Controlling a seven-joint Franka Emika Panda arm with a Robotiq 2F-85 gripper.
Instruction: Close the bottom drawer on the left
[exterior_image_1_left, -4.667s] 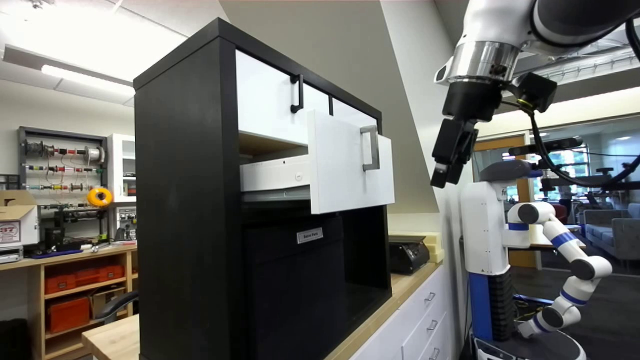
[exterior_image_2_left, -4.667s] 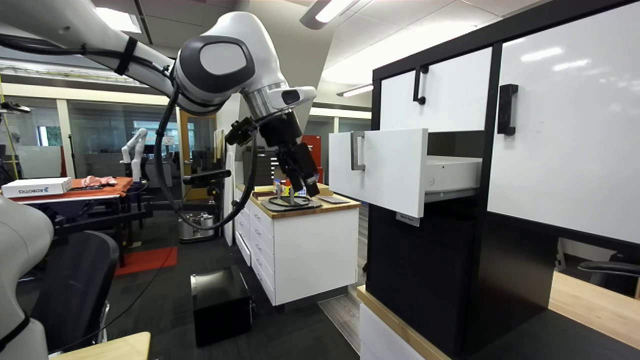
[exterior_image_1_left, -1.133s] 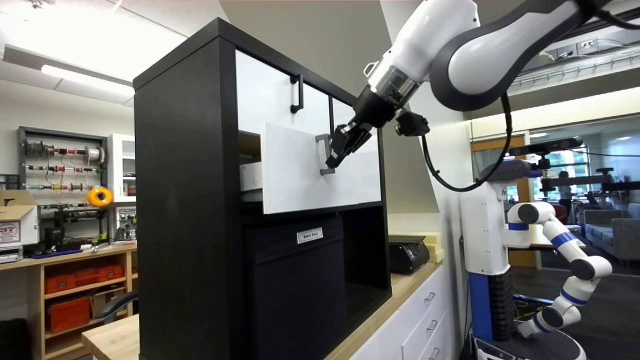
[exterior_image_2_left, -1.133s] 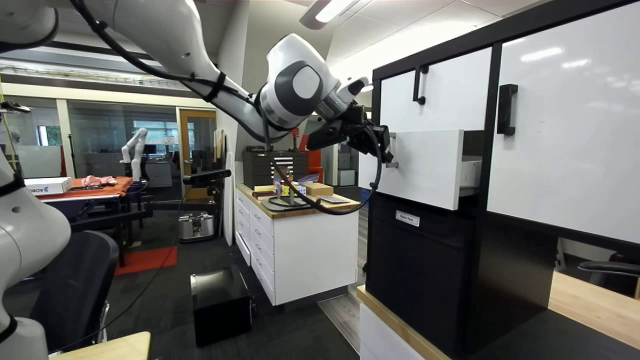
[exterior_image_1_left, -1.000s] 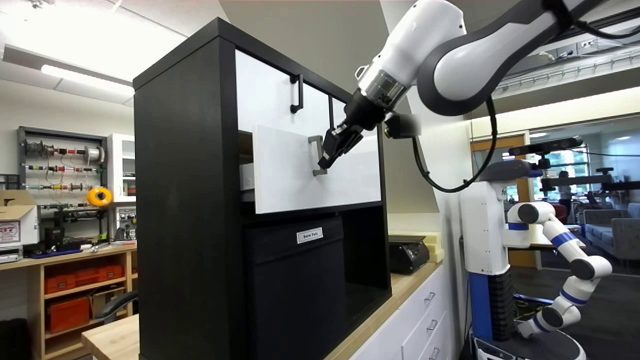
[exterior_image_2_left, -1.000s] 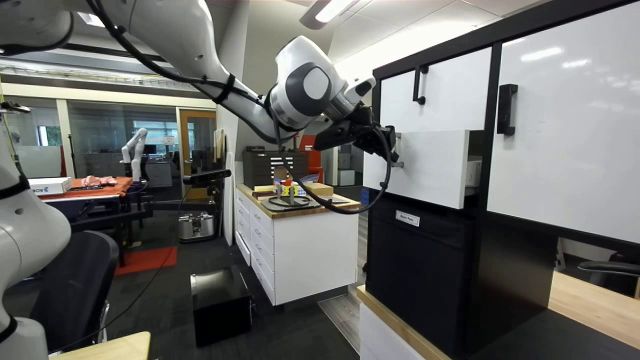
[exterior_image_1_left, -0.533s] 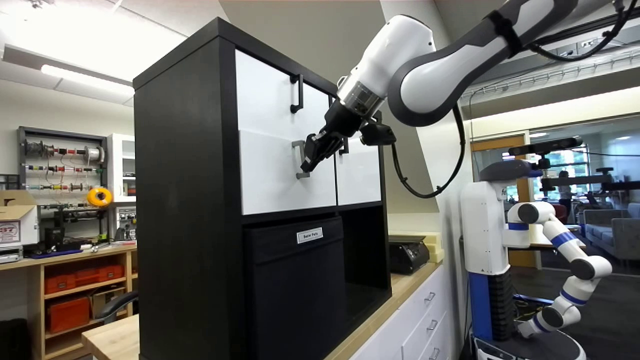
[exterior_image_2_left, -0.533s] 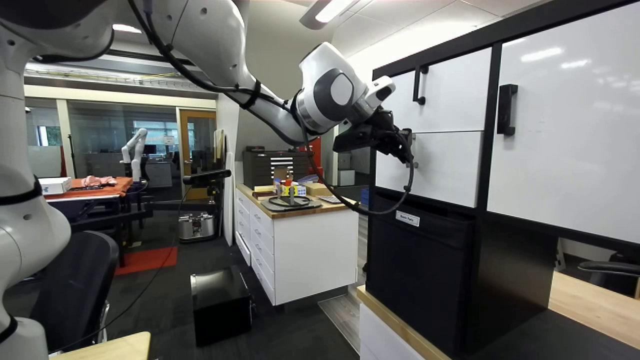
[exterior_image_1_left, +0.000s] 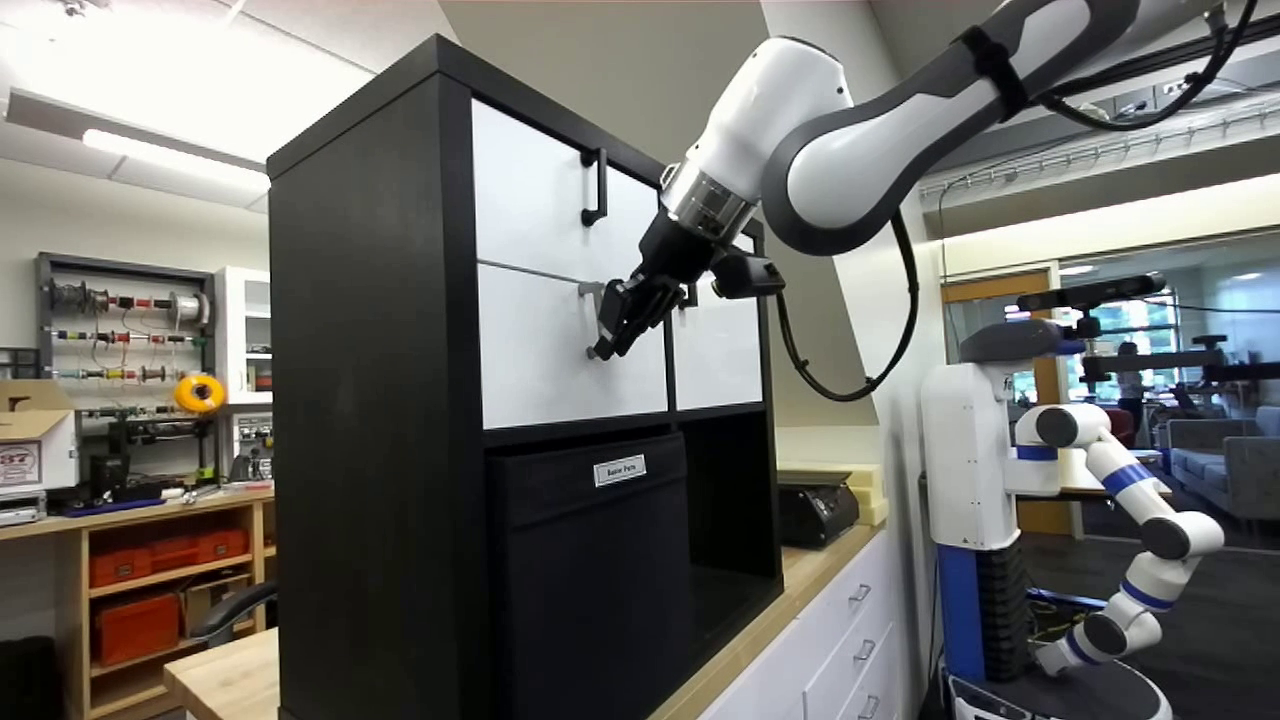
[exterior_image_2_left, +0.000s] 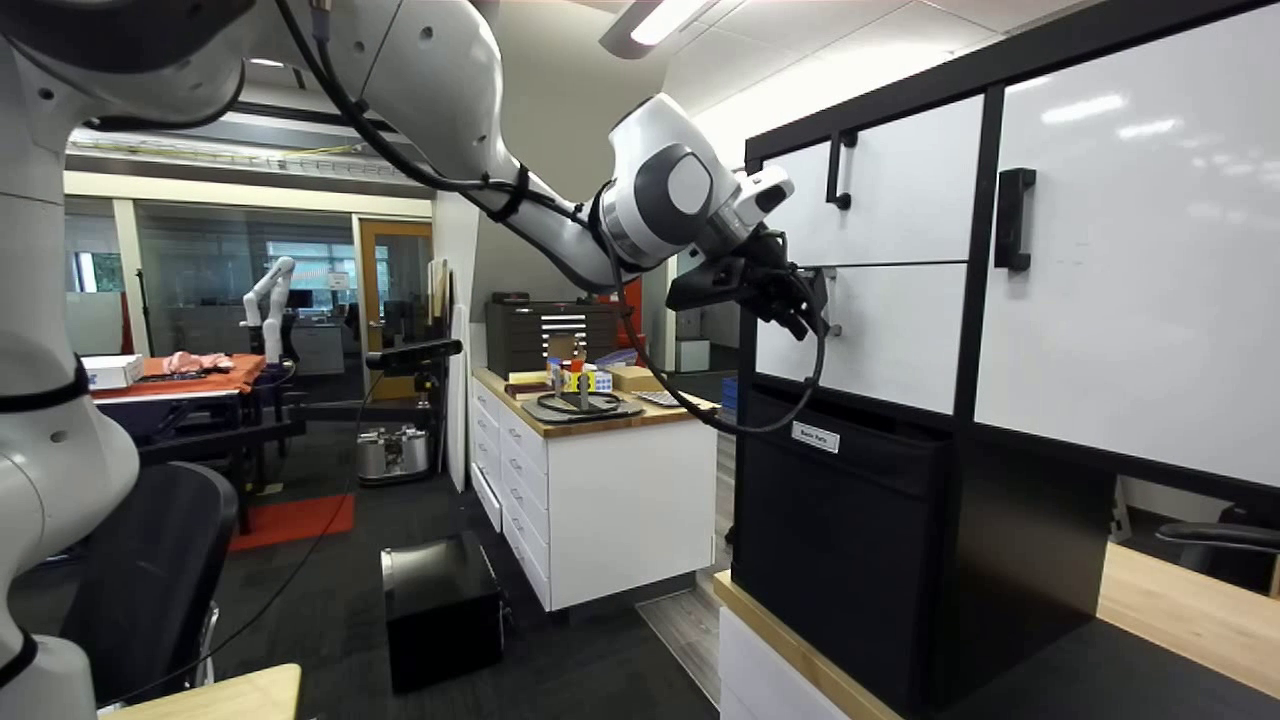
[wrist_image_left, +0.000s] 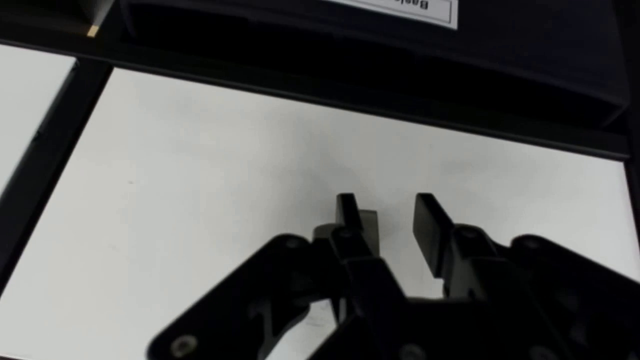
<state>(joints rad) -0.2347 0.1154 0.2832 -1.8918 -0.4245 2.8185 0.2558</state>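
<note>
1. Bottom drawer (exterior_image_1_left: 545, 355): straight ahead of the fingertips. White front lies flush in the black cabinet (exterior_image_1_left: 360, 350) in both exterior views, thin seam along its top edge.
2. Gray handle (exterior_image_1_left: 590, 289) on that front, upright, right at the fingertips. In an exterior view its upper end shows above the tips of the gripper (wrist_image_left: 386, 205), its lower end just beside them; middle of the bar hidden behind the gripper.
3. Fingers (wrist_image_left: 350, 212) spread part way, plain gap between, white drawer front visible through it. One end of the gray handle shows partly behind one finger. Contact between finger and handle: cannot tell.
4. Wrist view gives the gap best. It stands upside down: the dark bin (exterior_image_1_left: 600, 560), below the gripper, appears along the top there, pale label (exterior_image_1_left: 620, 470) cut by the edge. Both exterior views have the label whole.
5. Exterior views add what lies above the gripper: white upper drawer (exterior_image_1_left: 525, 190), also flush, black handle (exterior_image_1_left: 598, 190) on it.
6. In an exterior view, white door (exterior_image_2_left: 1130, 260) beside the drawer, well apart from the gripper. Black cable (exterior_image_2_left: 745, 429) loops below the gripper there, passing in front of the bottom drawer.
</note>
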